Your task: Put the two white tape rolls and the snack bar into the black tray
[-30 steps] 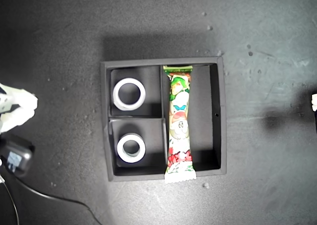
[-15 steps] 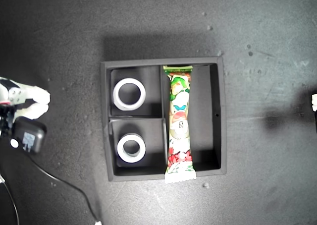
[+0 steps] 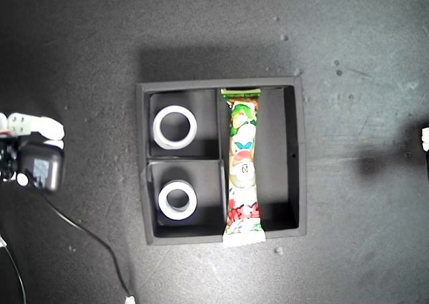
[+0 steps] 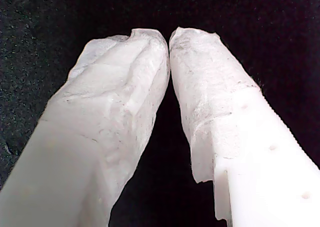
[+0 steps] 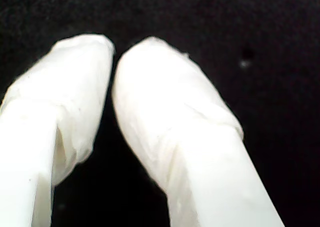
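Black tray [image 3: 299, 157] sits mid-table in the exterior view. Larger white tape roll [image 3: 175, 126] lies flat in the small compartment at the tray's upper left in that view. Smaller white tape roll [image 3: 177, 199] lies flat in the small compartment below it. Snack bar [image 3: 242, 172] lies lengthwise in the long compartment, against its left wall; its lower crimped end rides over the tray's lower rim and pokes slightly outside.

My first gripper [image 4: 169, 36]: jaws clenched, tips touching, nothing between them, dark table beneath. My second gripper [image 5: 114, 49]: jaws closed tip to tip, likewise empty.

An arm [image 3: 30, 153] shows at the exterior view's left edge, well apart from the tray; a sliver of white [image 3: 425, 138] at the right edge. The wrist views do not tell which is which.

Judgement: all three items are in the tray, so placing looks done and the step in hand is retreat. Next move, if any: nudge the bar's overhanging end inward so it lies fully inside, without disturbing the rolls.
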Available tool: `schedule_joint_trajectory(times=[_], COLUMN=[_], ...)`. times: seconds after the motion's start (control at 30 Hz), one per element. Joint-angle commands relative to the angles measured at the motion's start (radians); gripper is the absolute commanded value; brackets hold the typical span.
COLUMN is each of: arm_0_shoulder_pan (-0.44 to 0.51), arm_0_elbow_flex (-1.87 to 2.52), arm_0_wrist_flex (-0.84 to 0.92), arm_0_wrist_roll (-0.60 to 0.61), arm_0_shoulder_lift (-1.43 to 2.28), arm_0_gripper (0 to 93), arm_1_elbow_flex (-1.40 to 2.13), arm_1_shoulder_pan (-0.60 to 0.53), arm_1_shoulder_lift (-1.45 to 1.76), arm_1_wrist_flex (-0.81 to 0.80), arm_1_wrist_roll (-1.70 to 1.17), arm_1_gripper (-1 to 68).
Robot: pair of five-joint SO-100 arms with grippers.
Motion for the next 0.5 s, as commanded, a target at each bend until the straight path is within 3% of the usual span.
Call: schedule_joint_trajectory(times=[0.0,0.2,0.37,0.47], arm_0_shoulder_pan=[-0.008,-0.006,0.003,0.003], arm_0_elbow_flex=[0.06,0.06,0.06,0.06], arm_0_wrist_flex=[0.038,0.038,0.038,0.038], arm_0_wrist_roll=[-0.012,0.021,0.227,0.224], arm_0_shoulder_lift=[0.051,0.051,0.051,0.051], arm_0_gripper=[4.3,4.0,4.1,4.1], arm_1_elbow_flex=[0.012,0.012,0.012,0.012], arm_1_shoulder_pan=[-0.008,-0.008,-0.008,-0.008], arm_1_shoulder_lift=[0.002,0.002,0.002,0.002], arm_1_wrist_flex=[0.008,0.008,0.008,0.008], arm_1_wrist_roll=[-0.005,-0.005,-0.005,-0.005], arm_1_gripper=[0.3,0.3,0.3,0.3])
